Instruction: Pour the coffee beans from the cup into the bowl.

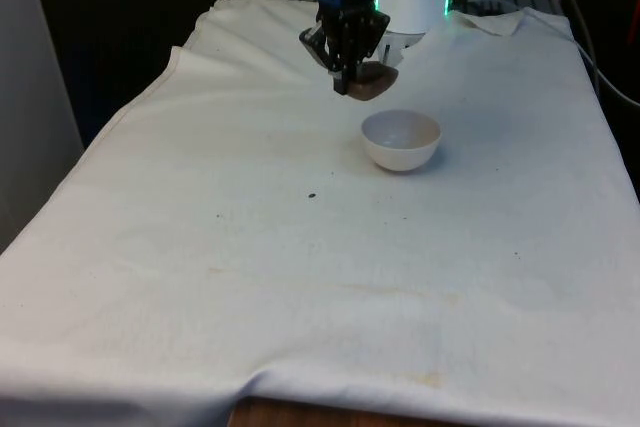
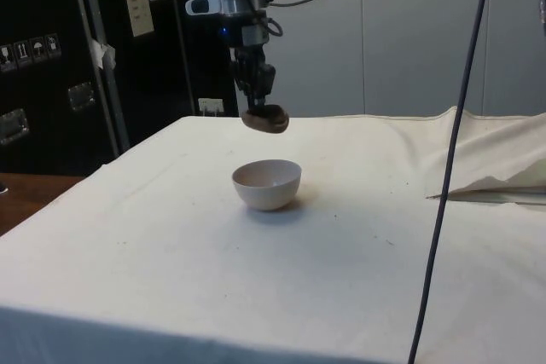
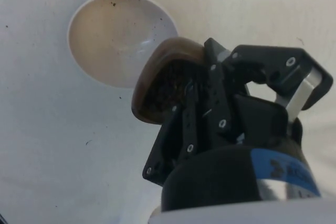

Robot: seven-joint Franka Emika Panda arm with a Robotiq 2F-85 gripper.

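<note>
Lab – cloth-draped table [image 2: 128, 296], dark cabinets [image 2: 43, 66], hanging cable [image 2: 448, 176]

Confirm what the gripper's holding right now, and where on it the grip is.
The gripper holds the brown cup of coffee beans by its rim, one finger inside and one outside the wall, raised above the white bowl.

Big white cloth [image 1: 300, 277] covers the bench, w/ soft wrinkles and a few faint yellow-brown marks near the front edge. One tiny dark speck [image 1: 312, 196] sits on the cloth, plus some smaller dots nearby. A bit of brown wood bench [image 1: 300, 415] peeks out under the cloth's front edge. In the side view, a dark cable [image 2: 452, 159] hangs down in front.
</note>
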